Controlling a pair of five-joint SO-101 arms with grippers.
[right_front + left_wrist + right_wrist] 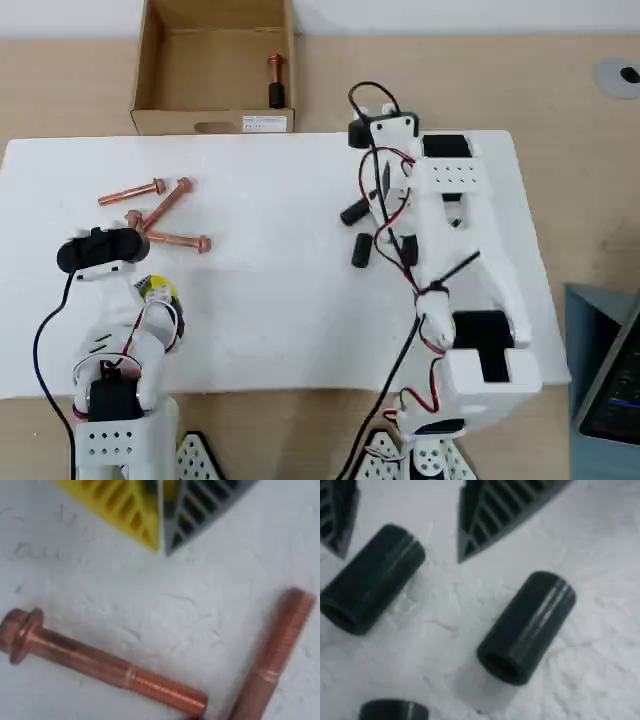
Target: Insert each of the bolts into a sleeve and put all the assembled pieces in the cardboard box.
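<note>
Copper bolts (165,208) lie in a loose cluster on the left of the white mat (270,300). My left gripper (145,275) hangs just beside them; its yellow and grey fingers (145,515) meet at the tips, shut on nothing, above two bolts (100,667). Black sleeves (362,250) lie at mid-right. My right gripper (402,555) is open over one sleeve (370,582), a finger (495,515) on either side; a second sleeve (527,627) lies next to it. The cardboard box (160,70) at the back holds one bolt in a sleeve (276,80).
The right arm's white body (470,260) covers the mat's right side, with cables trailing along it. A third sleeve (392,711) lies near the right gripper. Bare mat stretches between the bolts and the sleeves. A laptop corner (610,390) sits at the far right.
</note>
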